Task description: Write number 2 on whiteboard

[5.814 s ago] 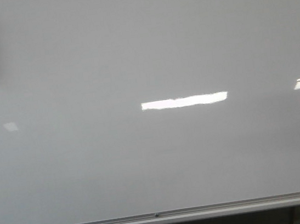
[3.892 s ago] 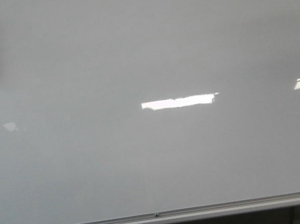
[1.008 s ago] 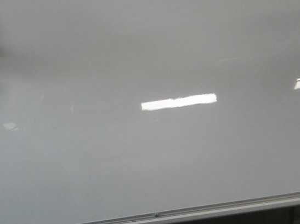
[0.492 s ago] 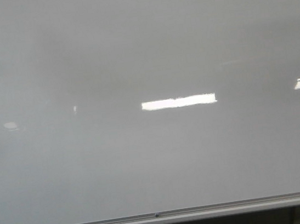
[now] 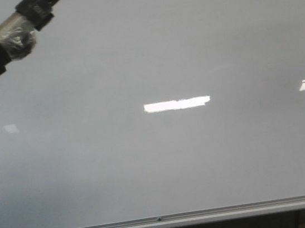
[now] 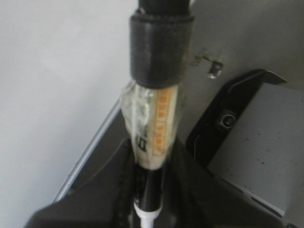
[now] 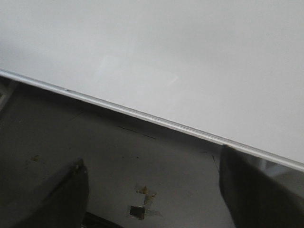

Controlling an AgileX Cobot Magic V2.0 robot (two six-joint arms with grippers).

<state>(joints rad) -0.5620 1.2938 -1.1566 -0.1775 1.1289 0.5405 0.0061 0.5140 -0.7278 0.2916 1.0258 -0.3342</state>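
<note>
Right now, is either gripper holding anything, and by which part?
The left gripper holds a marker, clamped around the lower end of its barrel. The right gripper is open and holds nothing.

left gripper [image 6: 147,190] clamps taped marker [image 6: 152,128] | whiteboard [image 6: 52,76] beside

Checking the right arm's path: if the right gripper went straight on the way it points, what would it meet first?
Probably the dark surface just ahead of the open right gripper, then the whiteboard frame beyond; depth is unclear.
</note>
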